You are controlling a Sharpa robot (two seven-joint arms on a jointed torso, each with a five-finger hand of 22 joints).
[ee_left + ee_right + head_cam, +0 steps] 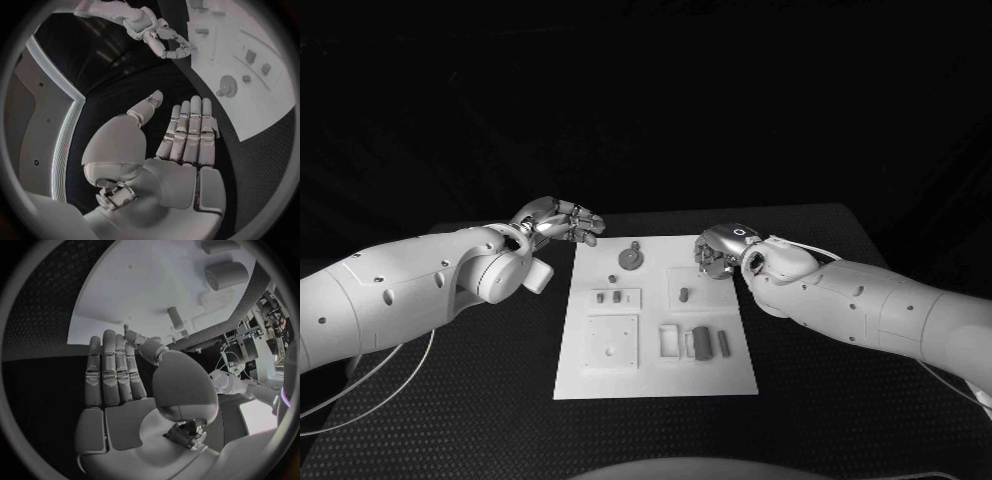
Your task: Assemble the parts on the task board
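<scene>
Flat white task board [656, 345] carries small grey parts [707, 342]; left hand empty, right hand holding a small part.

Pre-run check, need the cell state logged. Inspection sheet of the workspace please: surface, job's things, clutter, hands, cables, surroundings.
Surface: black table, dotted texture, task board in the middle.
Job's things: round part at the board's far end; small parts and darker pieces on the board's raised squares.
Clutter: nothing seen.
Hands: left hand off the board's far left corner, holding nothing; right hand at the board's far right edge, holding a small part.
Cables: thin cable loops under the left arm.
Surroundings: dark backdrop.
</scene>
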